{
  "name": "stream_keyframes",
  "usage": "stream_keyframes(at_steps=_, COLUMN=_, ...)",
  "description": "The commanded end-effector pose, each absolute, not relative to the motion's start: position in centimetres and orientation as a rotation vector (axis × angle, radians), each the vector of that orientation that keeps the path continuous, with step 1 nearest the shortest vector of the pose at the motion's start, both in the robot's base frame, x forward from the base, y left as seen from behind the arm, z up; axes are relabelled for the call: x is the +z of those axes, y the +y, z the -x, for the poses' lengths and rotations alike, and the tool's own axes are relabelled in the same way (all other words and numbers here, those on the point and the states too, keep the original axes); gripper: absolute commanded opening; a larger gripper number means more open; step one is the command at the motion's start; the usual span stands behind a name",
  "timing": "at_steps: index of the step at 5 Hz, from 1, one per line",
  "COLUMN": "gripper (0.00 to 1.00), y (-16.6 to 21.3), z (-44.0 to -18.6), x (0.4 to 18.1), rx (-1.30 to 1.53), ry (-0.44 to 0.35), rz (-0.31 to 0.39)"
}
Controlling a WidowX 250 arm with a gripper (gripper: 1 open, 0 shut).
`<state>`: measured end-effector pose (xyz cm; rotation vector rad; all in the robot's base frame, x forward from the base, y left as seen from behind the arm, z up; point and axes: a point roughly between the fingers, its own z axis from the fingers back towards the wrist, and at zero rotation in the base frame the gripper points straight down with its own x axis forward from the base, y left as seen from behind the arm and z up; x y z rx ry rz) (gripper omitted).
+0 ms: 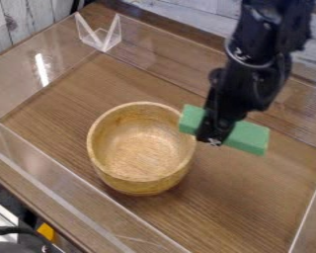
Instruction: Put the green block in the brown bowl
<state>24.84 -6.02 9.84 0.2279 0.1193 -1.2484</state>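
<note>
Flat matte green block (pixel 245 137)

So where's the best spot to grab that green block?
Across its middle, coming from above. The green block is flat and long, so its narrow width fits between the fingers. The hand is shut on it there now, beside the brown bowl.

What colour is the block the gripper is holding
Plain mid-green; the green block shows clearly in the single camera view, held in the gripper.
</note>
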Motion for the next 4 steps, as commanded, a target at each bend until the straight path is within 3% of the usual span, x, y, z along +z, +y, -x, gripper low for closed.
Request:
stream_keyframes(at_steps=1, gripper=0.0, y=-7.5, z=-26.3, x=10.0, rx=-1.281, ry=0.052, rz=-0.259)
stream_keyframes(at_steps=4, gripper=0.0, y=-8.6, z=-26.4, x=7.7, rx=-1.36, ry=0.029, rz=-0.271)
